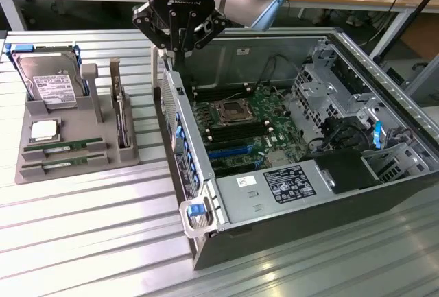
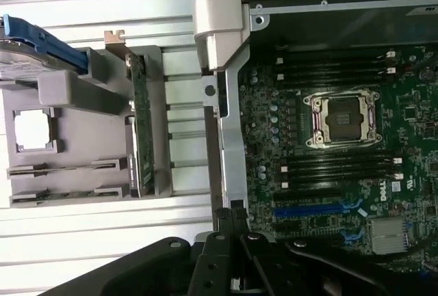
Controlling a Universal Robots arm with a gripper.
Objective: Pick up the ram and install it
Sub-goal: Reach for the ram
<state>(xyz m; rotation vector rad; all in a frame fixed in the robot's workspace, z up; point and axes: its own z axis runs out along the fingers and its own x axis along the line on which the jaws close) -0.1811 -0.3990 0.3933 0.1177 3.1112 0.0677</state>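
Two ram sticks (image 1: 58, 148) (image 1: 56, 165) stand on their long edges, one beside the other, in slots at the front of a grey holder (image 1: 96, 153) on the exterior view's left. In the wrist view the ram sticks (image 2: 68, 169) (image 2: 65, 193) appear as thin dark strips in the holder. My gripper (image 1: 180, 51) hangs above the open computer case's left wall, well away from the holder. Its black fingers (image 2: 233, 219) are shut with nothing between them. The motherboard (image 1: 274, 108) lies inside the case, with empty black memory slots (image 2: 335, 169) on both sides of the processor socket (image 2: 342, 119).
The holder also carries a silver hard drive (image 1: 48, 81), a processor chip (image 1: 44, 131) and an upright expansion card (image 1: 121, 115). The case's metal wall (image 1: 180, 139) stands between holder and motherboard. Drive cages and cables (image 1: 343, 125) fill the case's right side. A slatted metal table (image 1: 89, 235) lies beneath.
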